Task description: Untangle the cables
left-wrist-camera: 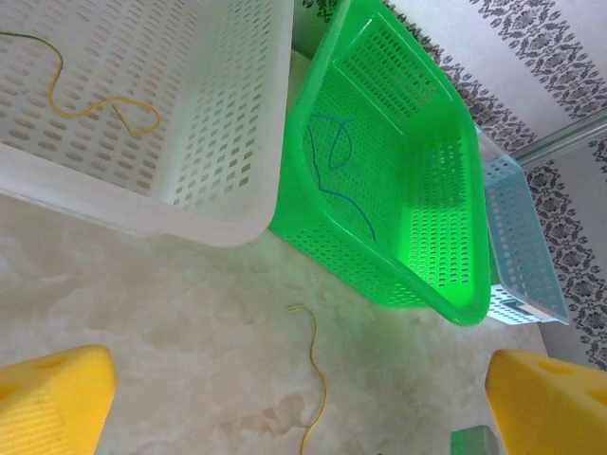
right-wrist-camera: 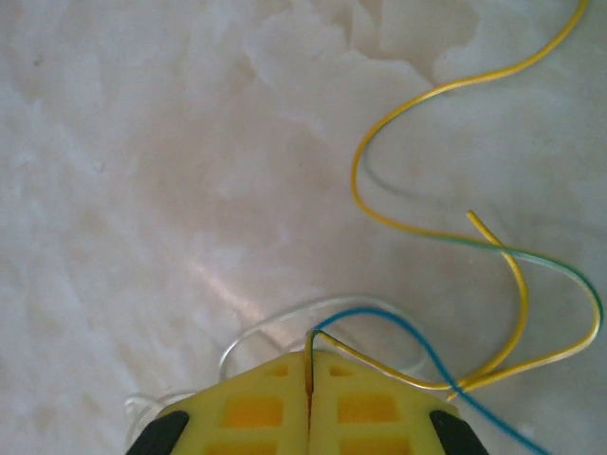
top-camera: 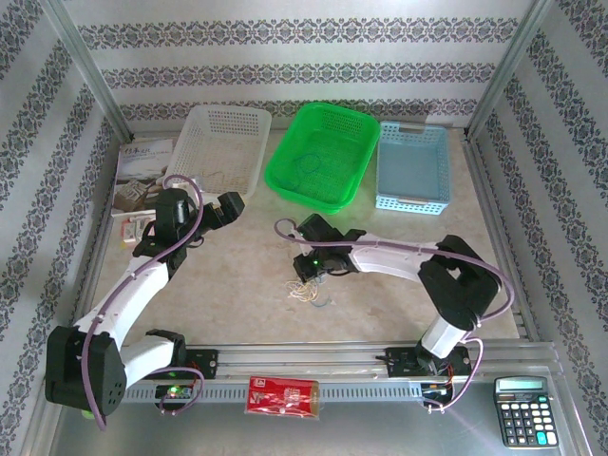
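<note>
The cables [top-camera: 306, 293] lie in a small tangle on the table's middle. My right gripper [top-camera: 306, 269] is down on that tangle, its yellow fingers [right-wrist-camera: 247, 408] pressed together on the strands at their tips [right-wrist-camera: 311, 358]. A blue cable [right-wrist-camera: 427, 346], a yellow cable [right-wrist-camera: 398, 123] and a whitish loop [right-wrist-camera: 256, 332] spread out from the pinch. My left gripper [top-camera: 228, 207] hovers open near the baskets, its fingers [left-wrist-camera: 52, 398] far apart above a loose yellow cable [left-wrist-camera: 318, 379]. One yellow cable [left-wrist-camera: 95, 104] lies in the white basket, and a blue one [left-wrist-camera: 337, 171] in the green basket.
Three baskets stand along the back: white [top-camera: 223, 142], green [top-camera: 323, 152] and light blue [top-camera: 413, 166]. Booklets [top-camera: 142, 176] lie at the far left. A red packet [top-camera: 283, 396] sits on the near rail, and a calculator beside the rail's right end.
</note>
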